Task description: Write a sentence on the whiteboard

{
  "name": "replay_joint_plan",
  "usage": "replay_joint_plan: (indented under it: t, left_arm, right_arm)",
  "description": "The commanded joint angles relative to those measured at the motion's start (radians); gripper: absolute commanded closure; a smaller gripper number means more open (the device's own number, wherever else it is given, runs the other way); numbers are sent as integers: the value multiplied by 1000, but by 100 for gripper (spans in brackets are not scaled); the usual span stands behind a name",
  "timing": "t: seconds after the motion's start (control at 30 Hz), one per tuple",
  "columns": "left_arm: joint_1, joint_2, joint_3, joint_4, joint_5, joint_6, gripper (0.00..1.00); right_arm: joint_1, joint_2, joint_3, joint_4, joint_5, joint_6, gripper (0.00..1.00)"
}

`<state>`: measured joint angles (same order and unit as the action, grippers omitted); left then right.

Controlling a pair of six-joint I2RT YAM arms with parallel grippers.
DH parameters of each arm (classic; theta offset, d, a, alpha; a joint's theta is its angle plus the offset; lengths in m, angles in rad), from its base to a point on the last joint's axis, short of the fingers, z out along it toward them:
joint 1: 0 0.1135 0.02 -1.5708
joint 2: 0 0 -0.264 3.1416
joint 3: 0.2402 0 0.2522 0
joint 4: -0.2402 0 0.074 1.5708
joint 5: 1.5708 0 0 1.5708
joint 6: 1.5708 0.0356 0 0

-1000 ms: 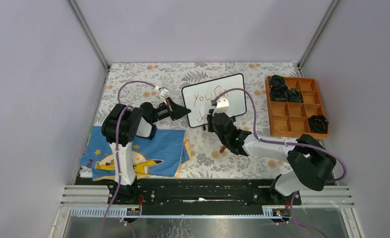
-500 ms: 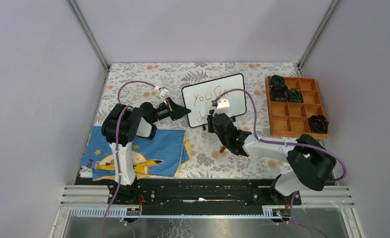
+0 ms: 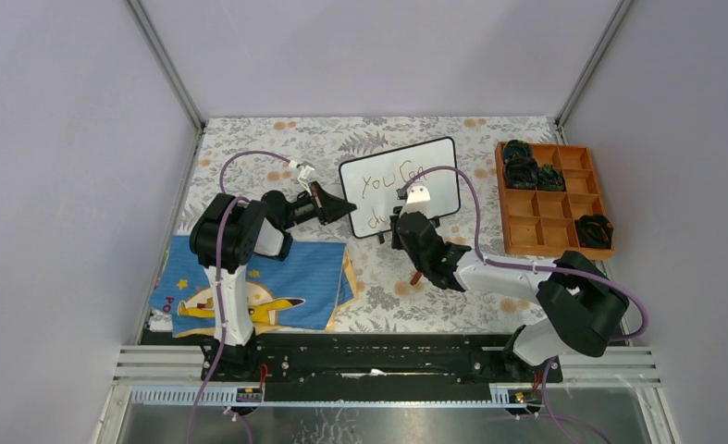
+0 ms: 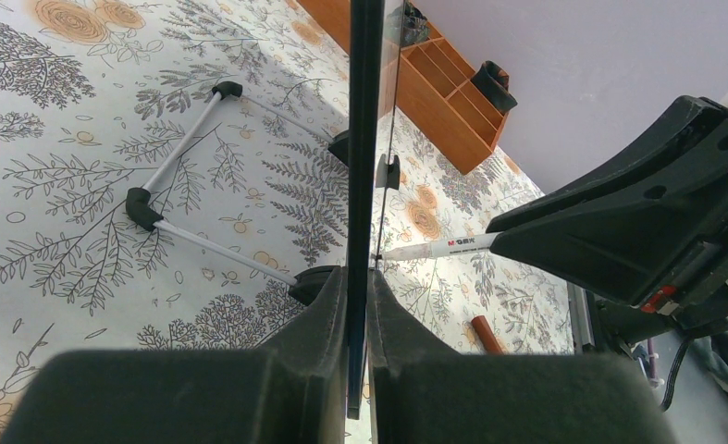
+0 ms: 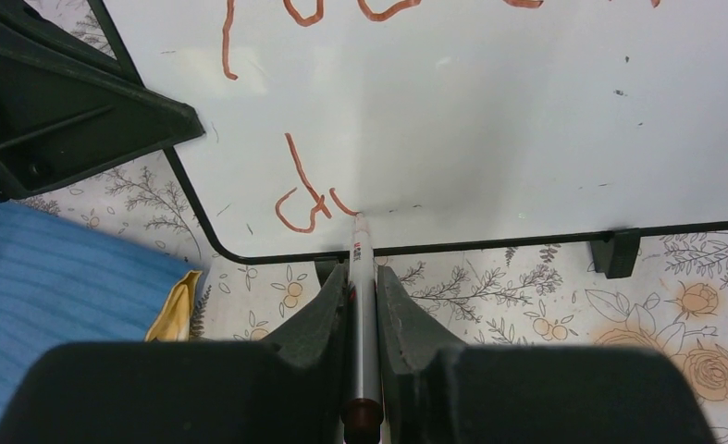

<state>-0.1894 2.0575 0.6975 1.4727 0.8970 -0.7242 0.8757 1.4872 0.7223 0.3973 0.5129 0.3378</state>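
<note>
Your right gripper (image 5: 363,277) pinches a slim white marker pen (image 5: 361,314) between its two black fingers. The pen's tip touches the small white whiteboard with a thin black frame and rounded corners (image 5: 526,111), low on the board and near its left corner.

Just left of the tip is the newest part of the reddish-brown handwritten sentence (image 5: 302,199): a "d" and the short first stroke of another letter. Above it, the top view shows a first line reading roughly "You Can".

Your left gripper (image 4: 355,287) is clamped on the board's left edge, with the frame squeezed between its fingers.

The board stands propped on small black feet at the far middle of the flower-patterned table cover (image 3: 277,148), left of an orange wooden compartment tray (image 3: 526,231).

By my reading, the first line is done and the second is barely begun, so most of that line is left to write.
</note>
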Motion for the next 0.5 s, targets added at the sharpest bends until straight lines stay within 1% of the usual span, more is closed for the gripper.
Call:
replay_joint_plan:
  t: [0.0, 0.47]
  left_arm:
    - [-16, -18, -14, -29, 3, 31, 100]
    - [-19, -16, -15, -37, 3, 36, 100]
  right_arm:
    - [-26, -36, 9, 0, 49, 1, 100]
    - [-36, -16, 66, 6, 32, -18, 100]
